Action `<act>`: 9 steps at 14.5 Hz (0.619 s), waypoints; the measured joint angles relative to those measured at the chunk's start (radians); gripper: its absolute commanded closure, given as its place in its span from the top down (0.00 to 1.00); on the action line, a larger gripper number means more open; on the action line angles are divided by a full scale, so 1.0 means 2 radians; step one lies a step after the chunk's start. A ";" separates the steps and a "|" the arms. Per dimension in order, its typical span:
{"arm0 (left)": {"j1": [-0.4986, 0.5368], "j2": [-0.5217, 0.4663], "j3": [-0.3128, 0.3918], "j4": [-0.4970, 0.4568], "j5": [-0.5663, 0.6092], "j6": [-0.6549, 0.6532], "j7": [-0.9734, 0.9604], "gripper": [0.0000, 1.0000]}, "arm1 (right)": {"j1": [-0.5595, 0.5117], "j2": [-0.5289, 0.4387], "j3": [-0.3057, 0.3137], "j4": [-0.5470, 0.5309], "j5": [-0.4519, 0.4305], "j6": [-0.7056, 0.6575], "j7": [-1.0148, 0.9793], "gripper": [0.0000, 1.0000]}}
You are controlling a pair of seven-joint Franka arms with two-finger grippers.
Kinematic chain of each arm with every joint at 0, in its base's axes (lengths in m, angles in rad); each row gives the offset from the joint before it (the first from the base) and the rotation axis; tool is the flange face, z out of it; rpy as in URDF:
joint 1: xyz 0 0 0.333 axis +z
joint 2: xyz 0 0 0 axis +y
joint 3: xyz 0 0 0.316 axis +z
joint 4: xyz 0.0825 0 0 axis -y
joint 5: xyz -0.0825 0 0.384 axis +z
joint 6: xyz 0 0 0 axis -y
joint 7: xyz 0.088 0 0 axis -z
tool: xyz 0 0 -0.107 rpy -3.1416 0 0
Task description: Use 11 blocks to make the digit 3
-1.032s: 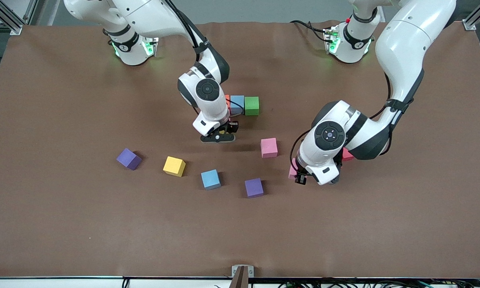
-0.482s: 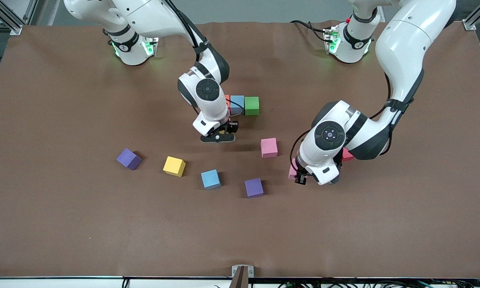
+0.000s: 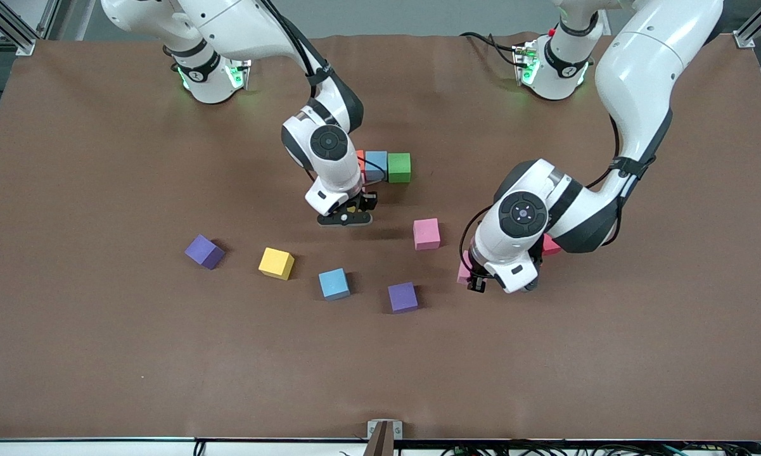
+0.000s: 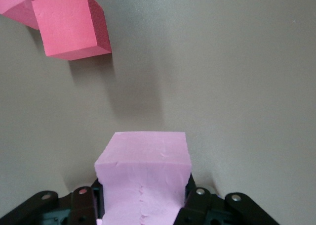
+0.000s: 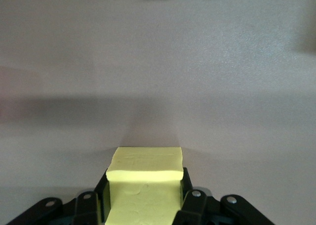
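nothing shifts between frames. right gripper (image 3: pixel 345 218) clamps a pale yellow block (image 5: pixel 144 185) above bare table (image 3: pixel 101 354) near the orange-blue-green row (image 3: pixel 383 166). left gripper (image 3: pixel 475 278) clamps a pink block (image 4: pixel 143 178) beside a red block (image 4: pixel 71 24).

Row of three blocks (image 3: pixel 380 166): set side by side, each touching the next, on the table (image 3: pixel 101 354) near its middle.

Right gripper (image 3: pixel 345 217) (image 5: pixel 143 205): positioned over bare table just beside the row. Block R (image 5: pixel 144 185) is clamped between its fingers.

Four loose blocks are spread in a line nearer to the front camera than the row. Block A (image 3: pixel 204 251) is placed toward the right arm's end, then block B (image 3: pixel 276 263), block C (image 3: pixel 334 284) and block D (image 3: pixel 403 297), all apart.

Block E (image 3: pixel 426 234): located between the row and block D.

Left gripper (image 3: pixel 475 278) (image 4: pixel 143 210): positioned high over the table, near block E, toward the left arm's end. Block L (image 3: pixel 464 269) (image 4: pixel 143 180) is clamped between its fingers.

Block F (image 3: pixel 550 246) (image 4: pixel 71 24): found under the left arm's wrist, near block L but apart from it.
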 measured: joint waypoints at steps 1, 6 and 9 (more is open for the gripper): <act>0.000 0.000 0.000 0.000 0.000 0.000 0.000 0.56 | 0.000 0.000 0.000 0.000 0.000 0.000 0.000 1.00; 0.000 0.000 0.000 0.000 0.000 0.000 0.000 0.56 | 0.000 0.000 -0.002 0.004 0.000 0.000 -0.001 1.00; 0.000 0.000 0.000 0.000 0.000 0.000 0.000 0.56 | 0.000 0.000 -0.004 0.017 0.000 -0.008 -0.001 1.00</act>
